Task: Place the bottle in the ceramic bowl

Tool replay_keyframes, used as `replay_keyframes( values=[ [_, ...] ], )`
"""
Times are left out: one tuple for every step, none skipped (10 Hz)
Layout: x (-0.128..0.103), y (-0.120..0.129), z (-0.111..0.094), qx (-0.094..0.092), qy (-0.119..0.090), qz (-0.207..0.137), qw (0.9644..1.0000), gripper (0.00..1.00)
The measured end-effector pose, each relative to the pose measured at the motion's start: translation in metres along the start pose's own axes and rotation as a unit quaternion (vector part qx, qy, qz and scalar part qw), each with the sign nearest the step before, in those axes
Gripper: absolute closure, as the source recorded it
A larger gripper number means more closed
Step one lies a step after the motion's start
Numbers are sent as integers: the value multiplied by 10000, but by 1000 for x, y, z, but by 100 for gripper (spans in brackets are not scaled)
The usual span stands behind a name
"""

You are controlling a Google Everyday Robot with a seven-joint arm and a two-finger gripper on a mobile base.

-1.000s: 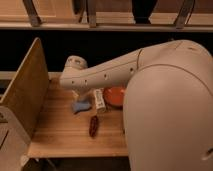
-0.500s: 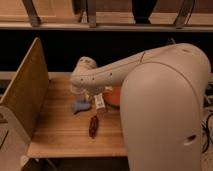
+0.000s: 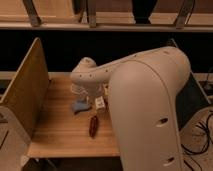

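Observation:
The bottle (image 3: 100, 102) is small and pale with a light label. It stands upright on the wooden table (image 3: 60, 135), just right of the blue-grey item. My gripper (image 3: 96, 94) hangs from the white wrist directly over the bottle, at its top. The ceramic bowl is hidden behind my arm, to the right of the bottle.
A clear plastic cup (image 3: 77, 90) stands left of the gripper. A flat blue-grey item (image 3: 80, 107) lies in front of it. A dark red elongated object (image 3: 93, 126) lies nearer the front edge. A wooden side panel (image 3: 25, 92) walls the table's left side.
My arm has swung to the right and lower, bringing the wrist over the bottle and covering the reddish bowl. The bottle has stayed where it was.

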Motion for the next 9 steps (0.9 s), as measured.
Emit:
replay_keyframes(
  values=[
    [1,2,0,-11,32,-15,10000,20],
    [1,1,0,-10,33,-13,10000,20],
    [1,0,0,-9,35,-6,10000,20],
    [1,2,0,-16,31,-17,10000,20],
    [1,2,2,-55,51,12,10000,20],
    [1,2,16,-221,175,155,9995,20],
    [1,0,28,-367,291,289,9985,20],
    [0,0,41,-497,404,394,9972,20],
    [-1,0,49,-598,494,456,9959,20]
  ],
)
